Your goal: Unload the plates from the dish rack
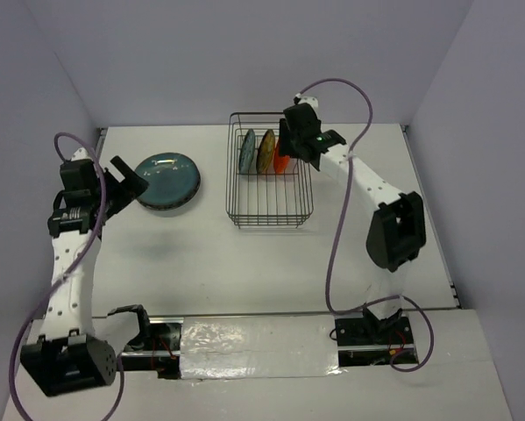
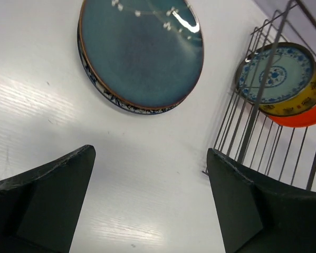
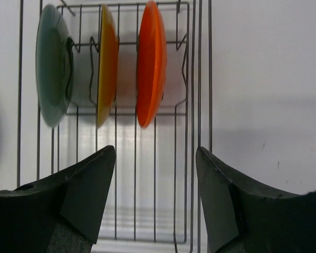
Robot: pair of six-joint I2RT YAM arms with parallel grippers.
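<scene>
The dark wire dish rack (image 1: 271,206) stands mid-table and holds three upright plates: a white-and-blue floral plate (image 2: 276,74), a yellow-orange rimmed plate (image 2: 307,98) and a plain orange plate (image 3: 151,63). On the table to its left, a dark teal plate (image 1: 166,180) lies flat on top of a plate with a patterned rim (image 2: 111,96). My left gripper (image 1: 132,180) is open and empty, just left of that stack. My right gripper (image 1: 297,147) is open and empty, above the rack's right side by the orange plate. In the right wrist view its fingers (image 3: 94,174) frame the rack's floor.
White walls close in the table at the back and on both sides. The rack's upright wires (image 2: 263,79) stand between my left gripper and the racked plates. Bare table (image 1: 244,272) lies between the rack and the arm bases.
</scene>
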